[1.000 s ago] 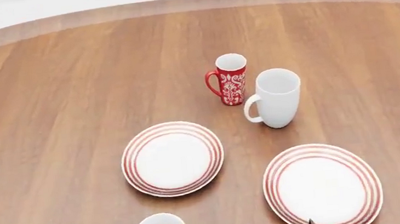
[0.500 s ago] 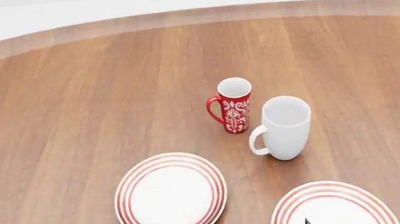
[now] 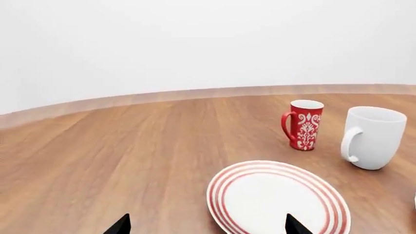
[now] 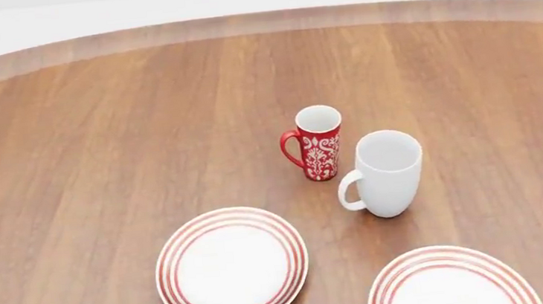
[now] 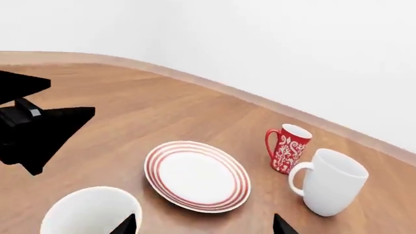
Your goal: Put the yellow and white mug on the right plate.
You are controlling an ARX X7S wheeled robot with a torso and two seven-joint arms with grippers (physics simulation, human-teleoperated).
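- The right gripper tips have left the head view since 0.5 s ago; mugs and plates unmoved.
- Yellow mug [image 5: 91,214] stands upright on the table [image 4: 111,137], near the left plate [image 4: 232,267], off the right plate [image 4: 452,284].
- Right gripper [image 5: 201,225] spread, empty, just beside the mug; left gripper [image 3: 206,226] spread, empty.

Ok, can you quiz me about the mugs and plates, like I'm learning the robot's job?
1. True or false: the red mug stands on a plate.
2. Which mug is missing from the head view? A red mug, B white mug, C yellow and white mug.
3. Fill in: the head view shows ___ ringed plates.

Key:
1. False: the red mug stands on the table.
2. C.
3. Two: the left plate and the right plate.
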